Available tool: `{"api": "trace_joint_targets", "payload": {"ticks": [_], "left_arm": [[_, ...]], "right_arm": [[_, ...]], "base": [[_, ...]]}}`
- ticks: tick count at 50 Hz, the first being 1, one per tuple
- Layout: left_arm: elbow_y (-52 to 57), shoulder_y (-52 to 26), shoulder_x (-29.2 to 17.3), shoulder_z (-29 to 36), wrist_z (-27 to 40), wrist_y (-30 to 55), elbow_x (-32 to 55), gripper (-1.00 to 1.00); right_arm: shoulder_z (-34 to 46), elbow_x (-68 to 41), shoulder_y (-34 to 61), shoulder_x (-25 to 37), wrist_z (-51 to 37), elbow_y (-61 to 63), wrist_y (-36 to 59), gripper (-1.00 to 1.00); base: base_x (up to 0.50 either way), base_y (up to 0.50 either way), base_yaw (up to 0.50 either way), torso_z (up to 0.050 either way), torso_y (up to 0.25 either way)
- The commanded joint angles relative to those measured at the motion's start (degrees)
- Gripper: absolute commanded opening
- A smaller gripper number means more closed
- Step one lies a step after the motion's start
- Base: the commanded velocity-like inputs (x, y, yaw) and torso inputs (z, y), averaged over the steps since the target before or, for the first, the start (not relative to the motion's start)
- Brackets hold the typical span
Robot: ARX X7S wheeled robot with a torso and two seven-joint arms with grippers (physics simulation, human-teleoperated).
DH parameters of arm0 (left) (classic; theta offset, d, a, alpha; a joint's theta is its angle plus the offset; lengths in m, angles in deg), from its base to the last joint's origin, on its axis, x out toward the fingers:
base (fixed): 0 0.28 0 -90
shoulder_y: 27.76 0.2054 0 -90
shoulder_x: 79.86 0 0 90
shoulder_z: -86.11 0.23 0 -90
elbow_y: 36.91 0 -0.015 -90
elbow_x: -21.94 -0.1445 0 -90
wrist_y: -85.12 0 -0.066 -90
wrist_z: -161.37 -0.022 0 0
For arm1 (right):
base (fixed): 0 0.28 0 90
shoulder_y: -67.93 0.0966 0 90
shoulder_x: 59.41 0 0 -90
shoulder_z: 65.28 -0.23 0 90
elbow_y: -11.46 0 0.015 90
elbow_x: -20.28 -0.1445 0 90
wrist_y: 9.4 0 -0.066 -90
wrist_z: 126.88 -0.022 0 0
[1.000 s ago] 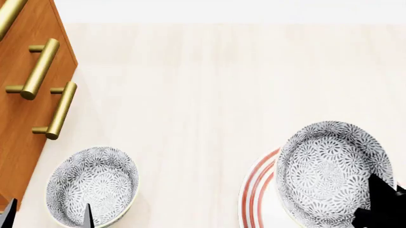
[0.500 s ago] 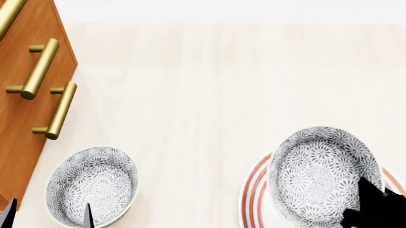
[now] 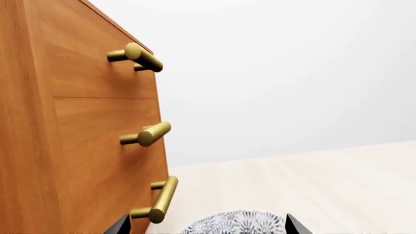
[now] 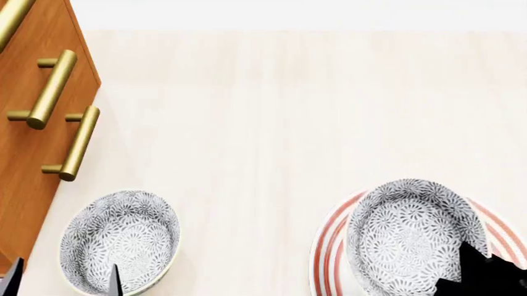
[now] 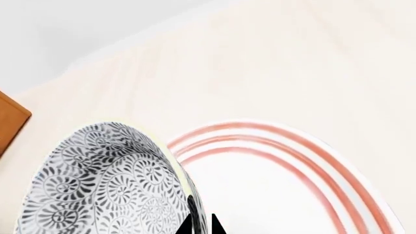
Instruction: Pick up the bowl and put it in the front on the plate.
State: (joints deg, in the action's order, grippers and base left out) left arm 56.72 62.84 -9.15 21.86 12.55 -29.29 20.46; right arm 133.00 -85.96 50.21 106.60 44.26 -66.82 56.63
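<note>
The bowl (image 4: 408,237), white with a dark grey speckled pattern, hangs tilted over the red-ringed plate (image 4: 329,253) at the near right. My right gripper (image 4: 477,265) is shut on the bowl's near right rim. In the right wrist view the rim of the bowl (image 5: 104,185) passes between the two black tips of the right gripper (image 5: 201,225), with the plate (image 5: 286,185) beneath. Whether the bowl touches the plate I cannot tell. My left gripper (image 4: 63,280) is open at the near left.
A second, alike bowl (image 4: 122,240) sits at the near left, just ahead of the left gripper (image 3: 206,229) and low between its spread tips. A wooden cabinet (image 4: 33,154) with brass handles (image 4: 78,143) stands along the left. Pale countertop (image 4: 272,111) stretches to the back wall.
The right gripper has carried the bowl down and toward the near edge, so it now sits lower over the plate. The left gripper and the other bowl have not moved.
</note>
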Motion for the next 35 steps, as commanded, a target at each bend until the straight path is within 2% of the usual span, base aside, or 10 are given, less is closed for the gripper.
{"api": "trace_joint_targets", "payload": {"ticks": [1, 35], "left_arm": [[-0.31, -0.05, 1.19, -1.31, -1.22, -0.30, -0.78, 1.00], [-0.41, -0.26, 0.78, -0.67, -1.13, 0.10, -0.13, 1.00]], "right_arm": [[-1.98, 1.90, 0.42, -2.34, 0.98, -1.26, -0.20, -1.00], [-0.93, 1.93, -2.44, -4.35, -0.92, -4.03, 0.00, -1.00]], "base": [[0.00, 0.00, 0.00, 0.000, 0.000], [0.00, 0.00, 0.00, 0.000, 0.000]]}}
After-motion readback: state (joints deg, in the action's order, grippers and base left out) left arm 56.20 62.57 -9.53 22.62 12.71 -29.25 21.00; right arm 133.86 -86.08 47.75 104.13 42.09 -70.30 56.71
